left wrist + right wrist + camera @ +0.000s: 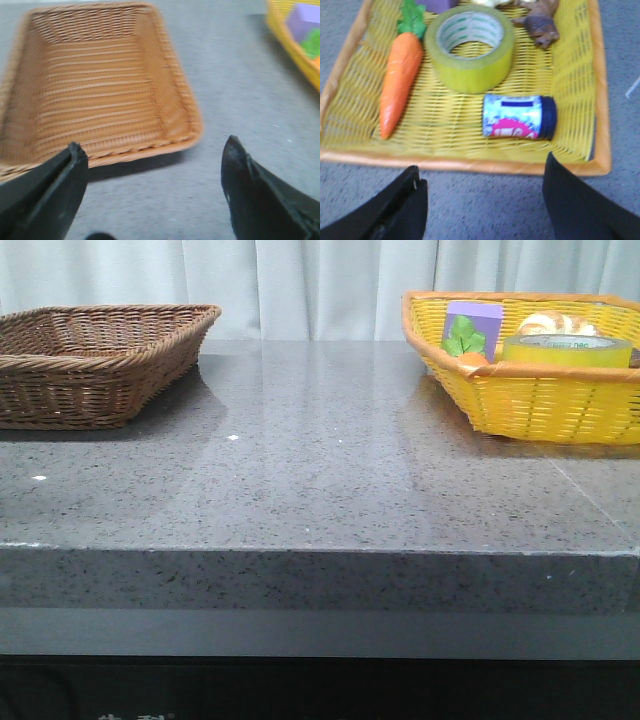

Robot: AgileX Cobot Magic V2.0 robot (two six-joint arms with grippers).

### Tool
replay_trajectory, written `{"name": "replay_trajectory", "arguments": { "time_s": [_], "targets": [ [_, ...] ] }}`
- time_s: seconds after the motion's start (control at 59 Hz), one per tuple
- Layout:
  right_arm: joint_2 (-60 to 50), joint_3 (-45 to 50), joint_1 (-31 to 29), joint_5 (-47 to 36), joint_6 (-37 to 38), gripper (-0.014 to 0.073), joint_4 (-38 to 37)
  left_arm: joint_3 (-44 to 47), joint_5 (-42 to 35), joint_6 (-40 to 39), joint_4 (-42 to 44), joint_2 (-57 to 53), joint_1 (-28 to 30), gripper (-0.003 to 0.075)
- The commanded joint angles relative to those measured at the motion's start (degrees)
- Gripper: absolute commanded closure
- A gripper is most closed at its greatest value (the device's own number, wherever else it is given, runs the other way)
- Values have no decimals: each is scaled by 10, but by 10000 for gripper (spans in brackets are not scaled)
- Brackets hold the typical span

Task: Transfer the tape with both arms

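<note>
The tape [471, 49], a wide yellow roll with a white core and green print, lies flat in the yellow woven basket [470, 162]; it shows in the front view [566, 349] at the far right. My right gripper [482, 172] is open and empty over the grey table, just outside the yellow basket's near rim. My left gripper [152, 157] is open and empty over the table beside the brown wicker basket [100, 85]. Neither arm shows in the front view.
The yellow basket also holds an orange toy carrot [400, 75], a small blue-capped can [517, 116], a brown ginger-like piece [540, 22] and a purple box [472, 325]. The brown basket [95, 360] stands at the far left of the grey stone table [320, 470].
</note>
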Motion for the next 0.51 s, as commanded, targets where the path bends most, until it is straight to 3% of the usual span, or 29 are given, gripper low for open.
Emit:
{"name": "replay_trajectory", "arguments": {
  "time_s": [0.0,0.237,0.492],
  "targets": [
    [41,-60,-18,-11,4,81,1,-19,-50,7,-12,-1,-50,197],
    [177,-195,-35,73,4,81,8,-19,-58,7,-12,-1,-168,197],
    [315,-330,-35,123,4,81,9,-19,-58,7,-12,-1,-251,213]
  ]
}}
